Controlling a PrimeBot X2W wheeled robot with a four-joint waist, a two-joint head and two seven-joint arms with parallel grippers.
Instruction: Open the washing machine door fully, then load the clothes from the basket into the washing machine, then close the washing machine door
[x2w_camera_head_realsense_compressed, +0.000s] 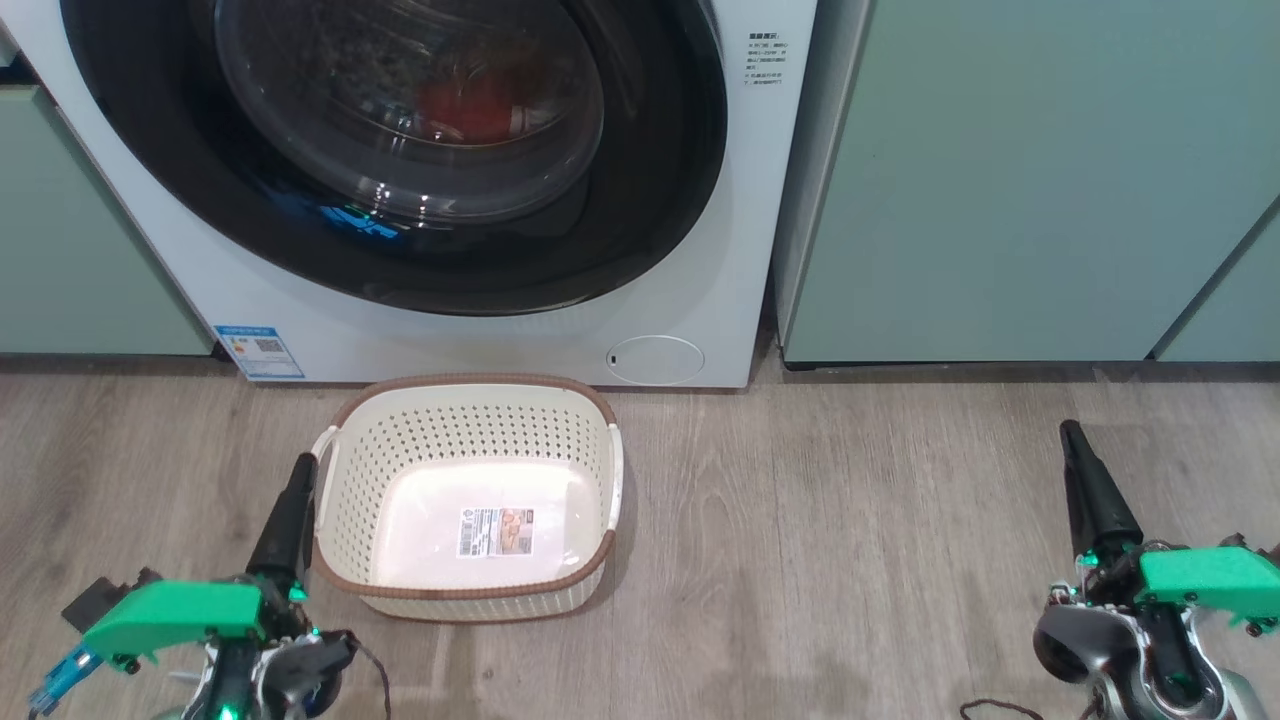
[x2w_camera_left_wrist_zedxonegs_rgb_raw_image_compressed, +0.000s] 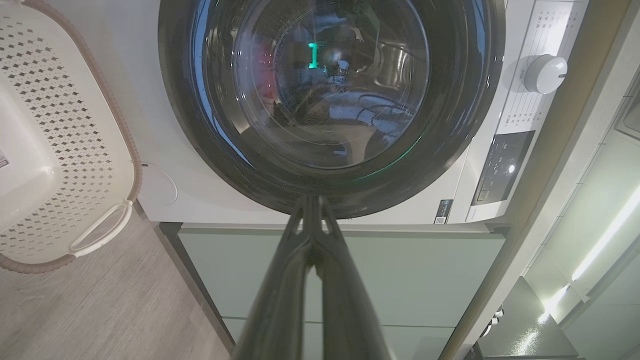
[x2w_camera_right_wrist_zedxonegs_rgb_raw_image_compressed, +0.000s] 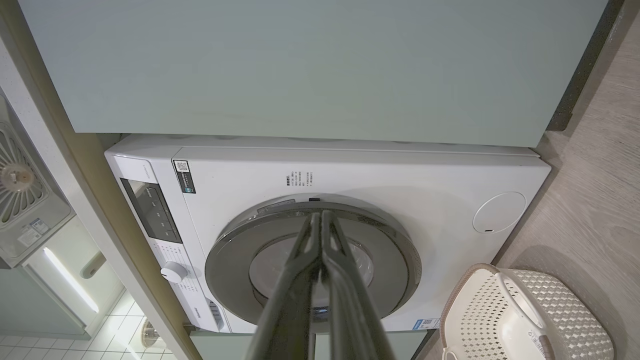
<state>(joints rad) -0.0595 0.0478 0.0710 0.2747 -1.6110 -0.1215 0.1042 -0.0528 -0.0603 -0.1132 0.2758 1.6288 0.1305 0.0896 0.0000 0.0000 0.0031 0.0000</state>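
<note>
Home laundry nook, washing machine between green cabinets, wood-look floor

The head view's upper edge cuts off the top of the washing machine door, the clothes behind it are a blurred red patch, and the print on the paper label inside the basket is too small to read.

Pale green cabinets shut along the wall, grey wood-grain floor laid below, light strip lit, white tiles beyond.
</note>
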